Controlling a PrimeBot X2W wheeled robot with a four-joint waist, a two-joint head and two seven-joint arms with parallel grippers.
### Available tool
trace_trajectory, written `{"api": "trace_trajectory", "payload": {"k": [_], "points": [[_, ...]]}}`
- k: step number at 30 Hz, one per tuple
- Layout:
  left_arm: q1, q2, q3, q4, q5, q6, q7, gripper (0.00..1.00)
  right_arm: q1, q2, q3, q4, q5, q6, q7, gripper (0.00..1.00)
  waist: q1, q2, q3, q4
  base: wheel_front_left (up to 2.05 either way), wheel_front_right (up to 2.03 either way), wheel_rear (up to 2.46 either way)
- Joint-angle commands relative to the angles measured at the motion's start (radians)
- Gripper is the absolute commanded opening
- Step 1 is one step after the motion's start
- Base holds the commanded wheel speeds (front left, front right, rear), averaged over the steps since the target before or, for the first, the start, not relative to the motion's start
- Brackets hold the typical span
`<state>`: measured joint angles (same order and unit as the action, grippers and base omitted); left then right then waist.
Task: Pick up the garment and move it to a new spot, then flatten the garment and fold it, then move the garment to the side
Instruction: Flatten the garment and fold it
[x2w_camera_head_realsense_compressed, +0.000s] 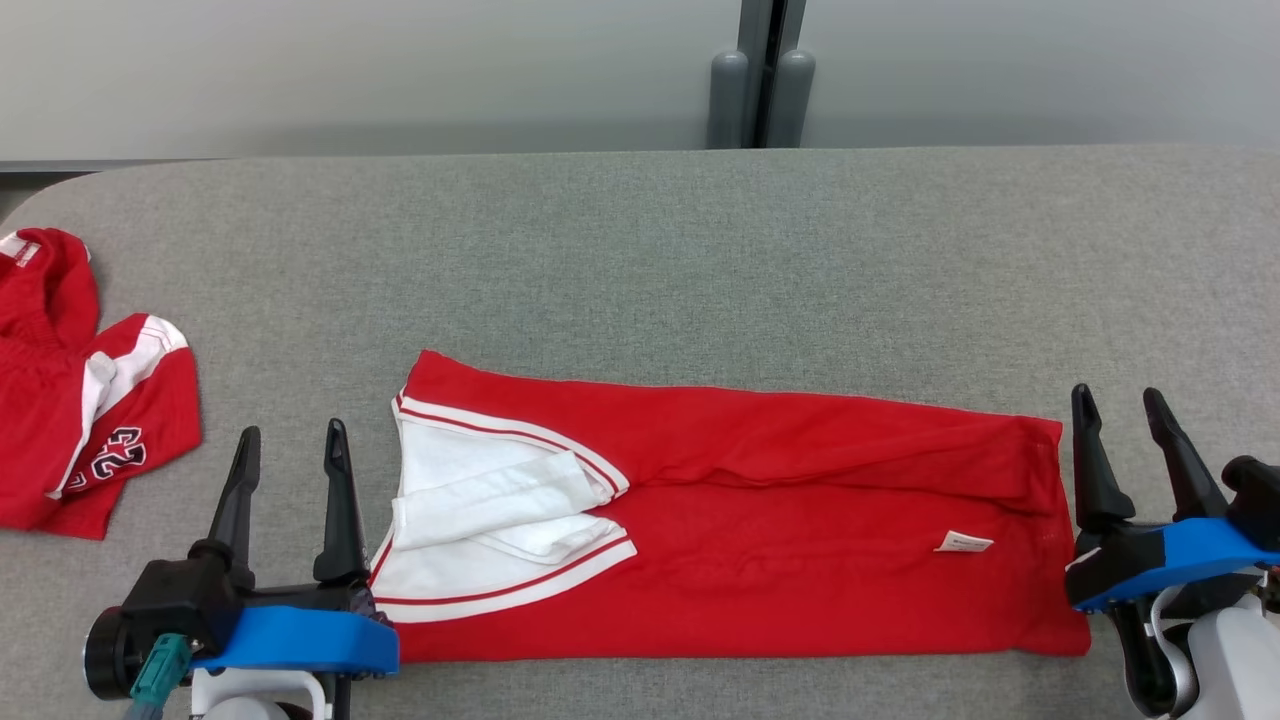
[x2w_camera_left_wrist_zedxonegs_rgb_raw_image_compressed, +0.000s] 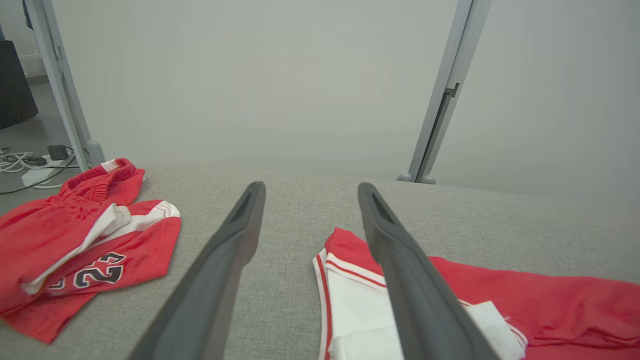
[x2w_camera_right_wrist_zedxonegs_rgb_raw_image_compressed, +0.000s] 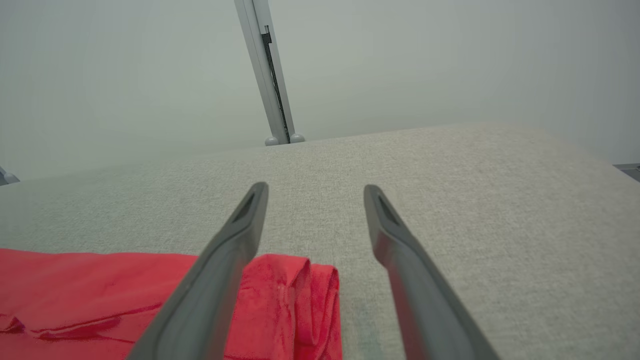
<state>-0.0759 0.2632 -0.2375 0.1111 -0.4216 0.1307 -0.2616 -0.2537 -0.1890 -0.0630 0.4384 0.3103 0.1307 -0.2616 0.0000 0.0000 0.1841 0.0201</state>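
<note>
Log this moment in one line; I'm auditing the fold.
garment: folded, flat on table | left gripper: open, empty | right gripper: open, empty | second garment: table's left

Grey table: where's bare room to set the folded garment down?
Free: the whole far strip of the grey fabric table behind the folded red-and-white garment. Crowded: left edge, where a crumpled red numbered jersey lies, and the near edge between left gripper and right gripper.

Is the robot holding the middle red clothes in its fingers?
No, the left gripper and right gripper stand open, empty, at the ends of the red garment.
</note>
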Motion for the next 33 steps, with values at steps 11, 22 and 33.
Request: {"api": "trace_trajectory", "payload": {"k": [11, 22, 33], "points": [[0.041, -0.112, 0.139, -0.020, 0.151, -0.087, -0.005, 1.00, -0.037, 0.019, -0.032, 0.160, -0.036, 0.000, 0.106, 1.00, 0.0000, 0.0000, 0.003, 0.025, 0.00, 0.00, 0.00], [0.038, -0.179, 0.244, -0.033, 0.244, -0.154, -0.005, 1.00, -0.042, 0.061, 0.015, 0.304, 0.009, 0.000, 0.128, 0.92, 0.0000, 0.0000, 0.012, 0.017, 0.00, 0.00, 0.00], [0.042, -0.202, 0.288, -0.043, 0.293, -0.182, -0.005, 1.00, -0.083, 0.017, 0.039, 0.313, 0.089, 0.000, 0.054, 0.00, 0.0000, 0.0000, 0.003, 0.006, 0.00, 0.00, 0.00]]}}
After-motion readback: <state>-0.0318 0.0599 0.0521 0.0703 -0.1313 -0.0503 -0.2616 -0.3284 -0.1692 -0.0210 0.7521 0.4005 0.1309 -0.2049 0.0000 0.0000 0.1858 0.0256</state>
